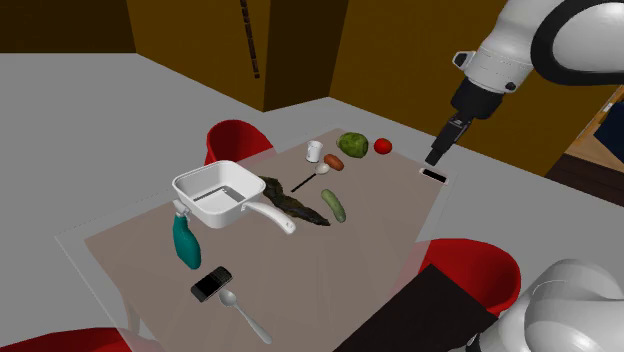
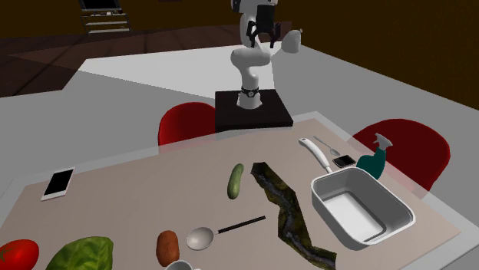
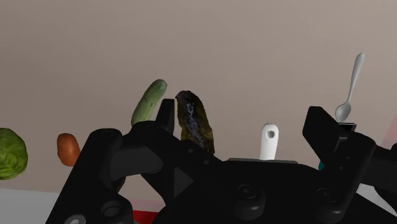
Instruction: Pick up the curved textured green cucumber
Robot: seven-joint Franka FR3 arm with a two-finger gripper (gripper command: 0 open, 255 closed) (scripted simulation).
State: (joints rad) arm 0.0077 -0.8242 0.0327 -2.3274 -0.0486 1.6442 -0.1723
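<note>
The green cucumber (image 1: 333,205) (image 2: 235,181) (image 3: 149,102) is short and slightly curved. It lies near the middle of the beige table (image 1: 330,270), right beside a long, dark, mottled wavy strip (image 1: 290,203) (image 2: 288,211) (image 3: 196,121). My black gripper (image 1: 438,152) (image 2: 265,31) (image 3: 240,111) hangs open in the air, well above the table. In the shoulder view it is over the table's far right edge, above a white phone (image 1: 433,175) (image 2: 58,183). Nothing is between the fingers (image 3: 167,114).
A white pan (image 1: 215,193) (image 2: 359,203), teal spray bottle (image 1: 185,240), black phone (image 1: 211,284) and spoon (image 1: 243,313) lie towards the shoulder view's left. A cup (image 1: 315,151), potato (image 1: 333,162), green cabbage (image 1: 352,145), tomato (image 1: 382,146) and ladle (image 1: 315,176) sit beyond the cucumber. Red chairs (image 1: 238,138) ring the table.
</note>
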